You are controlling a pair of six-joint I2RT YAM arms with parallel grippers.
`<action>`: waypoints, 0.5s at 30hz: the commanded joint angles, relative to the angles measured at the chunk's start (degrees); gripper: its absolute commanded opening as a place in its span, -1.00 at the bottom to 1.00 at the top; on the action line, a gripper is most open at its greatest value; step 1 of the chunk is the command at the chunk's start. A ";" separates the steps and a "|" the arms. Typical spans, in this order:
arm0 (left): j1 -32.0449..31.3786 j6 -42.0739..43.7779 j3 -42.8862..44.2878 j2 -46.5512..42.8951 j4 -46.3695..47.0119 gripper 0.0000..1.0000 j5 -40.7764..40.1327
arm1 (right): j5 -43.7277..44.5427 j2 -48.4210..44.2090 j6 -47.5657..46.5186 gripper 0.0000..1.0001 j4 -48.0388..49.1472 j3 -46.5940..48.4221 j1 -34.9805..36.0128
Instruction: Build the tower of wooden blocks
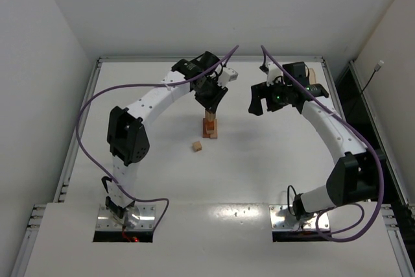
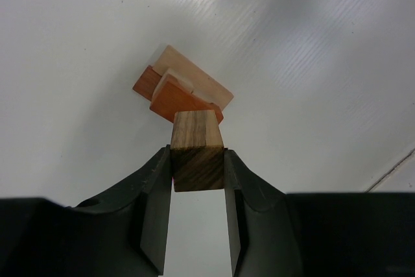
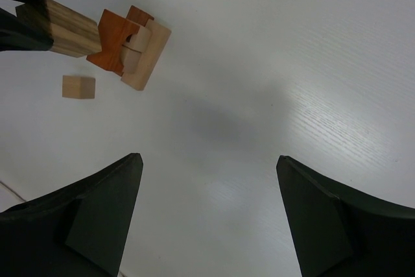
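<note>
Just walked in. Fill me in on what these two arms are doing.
The left gripper is shut on a tan block, holding it right at the top of the small tower of tan and reddish-orange blocks mid-table. Whether the block already rests on the stack I cannot tell. The right gripper hangs open and empty off to the tower's right. One loose cube lies on the table near the tower.

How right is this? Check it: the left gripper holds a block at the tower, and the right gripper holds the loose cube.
One thing is wrong: the right gripper holds nothing. The right wrist view shows its jaws open and empty, and the cube lies alone on the table. The rest stands: the left gripper holds a block at the tower.
</note>
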 commanded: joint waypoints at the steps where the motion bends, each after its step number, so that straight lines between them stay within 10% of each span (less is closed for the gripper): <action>1: -0.57 -0.64 2.38 -0.12 0.47 -0.97 -0.06 | -1.26 -0.03 0.75 0.62 1.08 1.82 -0.74; 15: -0.57 -0.65 3.43 1.55 0.47 -0.84 -0.59 | -1.79 -0.03 1.27 0.59 1.08 1.28 -1.80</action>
